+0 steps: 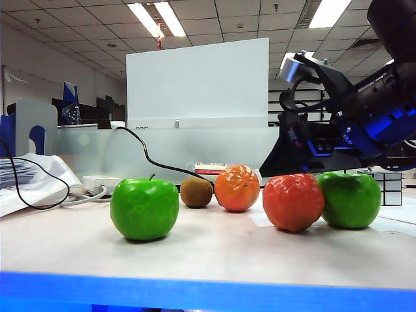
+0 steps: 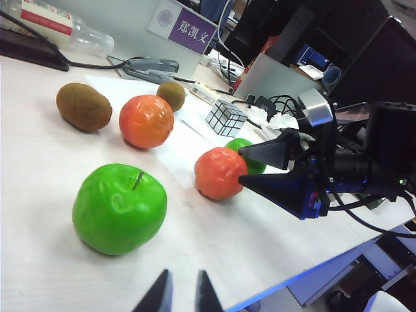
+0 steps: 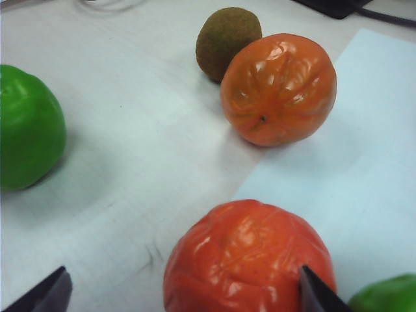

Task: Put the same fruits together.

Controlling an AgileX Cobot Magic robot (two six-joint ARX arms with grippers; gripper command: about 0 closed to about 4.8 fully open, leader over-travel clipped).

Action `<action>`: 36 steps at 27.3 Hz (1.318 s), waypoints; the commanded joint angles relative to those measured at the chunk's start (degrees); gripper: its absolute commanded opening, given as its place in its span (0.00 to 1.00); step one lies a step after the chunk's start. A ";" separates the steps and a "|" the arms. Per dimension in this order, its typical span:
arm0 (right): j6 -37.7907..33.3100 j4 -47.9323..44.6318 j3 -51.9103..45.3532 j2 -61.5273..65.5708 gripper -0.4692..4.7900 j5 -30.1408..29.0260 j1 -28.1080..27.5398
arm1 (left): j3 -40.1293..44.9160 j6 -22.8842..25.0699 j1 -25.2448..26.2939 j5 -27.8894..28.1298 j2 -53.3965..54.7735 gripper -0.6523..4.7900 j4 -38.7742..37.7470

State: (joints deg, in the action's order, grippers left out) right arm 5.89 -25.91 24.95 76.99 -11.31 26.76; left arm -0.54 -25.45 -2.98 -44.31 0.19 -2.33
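The green apple [image 1: 144, 208] nearest the counter's [image 1: 214, 250] front edge stands alone toward the left, stem up, well apart from the other fruit. The right end effector [image 2: 263, 169] hangs with its jaws spread wide, its two dark fingertips [image 3: 315, 294] straddling the orange-red fruit [image 3: 247, 260] and gripping nothing. That fruit sits on the right part of the counter, on the edge of a pale sheet of paper [image 3: 364, 162], with the second green apple [image 1: 351, 199] just beside it on the right, touching or nearly so. Farther back toward the middle lies the second orange-red fruit [image 1: 237, 188], and the brown kiwi [image 1: 196, 192] sits just beside it on its left. A mirrored cube [image 2: 226, 117] rests toward the counter's back right. The left end effector [image 2: 179, 296] is held above the front of the counter, away from all the fruit, its jaws nearly closed and empty.
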 commanded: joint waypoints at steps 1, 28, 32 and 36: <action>1.73 -0.92 0.17 1.27 1.00 1.31 0.13 | -0.13 0.17 0.07 0.15 -0.07 0.23 0.72; 1.86 -3.96 5.05 9.75 1.00 8.24 0.22 | -0.13 0.11 0.07 0.11 -0.07 0.23 0.68; 1.86 -3.91 7.28 12.20 1.00 8.85 0.22 | -0.13 0.02 0.07 -0.09 -0.07 0.23 0.68; 1.86 -3.89 8.85 14.58 1.00 8.92 0.22 | -0.13 0.00 0.07 -0.52 -0.07 0.23 0.66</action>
State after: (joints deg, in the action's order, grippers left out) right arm 8.21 -31.27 33.61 90.76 -1.80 26.79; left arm -0.54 -25.47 -2.98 -44.27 0.19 -2.35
